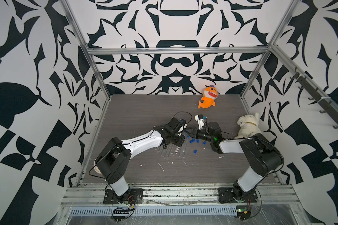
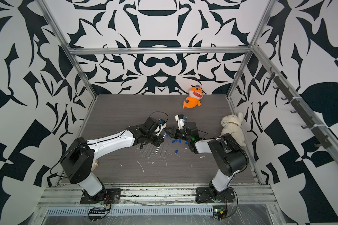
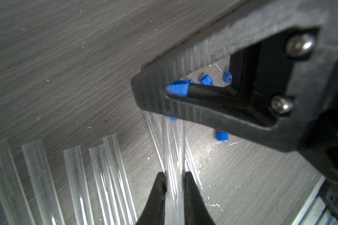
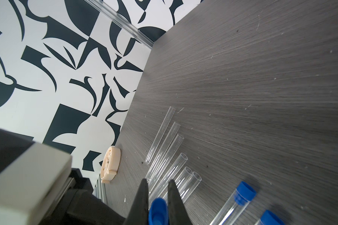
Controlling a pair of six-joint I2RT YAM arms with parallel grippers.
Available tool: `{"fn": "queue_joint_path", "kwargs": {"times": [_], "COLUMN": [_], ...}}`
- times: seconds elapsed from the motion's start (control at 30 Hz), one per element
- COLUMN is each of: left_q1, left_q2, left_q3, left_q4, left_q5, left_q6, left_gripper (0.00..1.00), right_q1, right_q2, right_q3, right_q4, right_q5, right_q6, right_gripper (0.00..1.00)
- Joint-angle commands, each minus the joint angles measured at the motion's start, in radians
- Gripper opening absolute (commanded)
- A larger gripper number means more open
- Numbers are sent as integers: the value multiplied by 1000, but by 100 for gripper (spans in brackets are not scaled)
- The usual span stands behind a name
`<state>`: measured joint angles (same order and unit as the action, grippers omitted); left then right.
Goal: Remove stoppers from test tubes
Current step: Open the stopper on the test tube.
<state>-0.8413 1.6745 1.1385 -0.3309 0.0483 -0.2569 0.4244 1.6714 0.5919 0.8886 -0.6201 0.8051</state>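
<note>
left gripper (image 3: 175, 175) narrow, clamped on a test tube (image 3: 173, 148); tube's long axis runs straight out from its jaws, capped end pointing into the right gripper (image 4: 158, 181); right gripper pinched on that blue stopper (image 4: 157, 209); seated or free, can't tell; bare tubes (image 3: 76, 175) lie side by side just beside the left gripper, roughly parallel, mouths outward; loose stoppers (image 3: 221, 135) on the table (image 3: 66, 58) near the right gripper.
</note>
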Motion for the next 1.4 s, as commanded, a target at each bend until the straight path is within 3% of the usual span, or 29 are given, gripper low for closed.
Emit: {"fn": "queue_joint_path", "kwargs": {"times": [0.0, 0.4, 1.37], "left_q1": [-4, -4, -12], "left_q2": [-19, -17, -2], "left_q3": [-2, -19, -53], "left_q4": [-29, -39, -46], "left_q5": [-11, -9, 32], "left_q6": [14, 19, 26], "left_gripper": [0, 0, 0], "right_q1": [2, -1, -47], "right_q2": [-44, -120, -114], "right_q3": [28, 64, 130], "right_q4": [20, -153, -111], "right_q5": [16, 81, 146], "right_q6": [-23, -102, -17], "right_gripper": [0, 0, 0]}}
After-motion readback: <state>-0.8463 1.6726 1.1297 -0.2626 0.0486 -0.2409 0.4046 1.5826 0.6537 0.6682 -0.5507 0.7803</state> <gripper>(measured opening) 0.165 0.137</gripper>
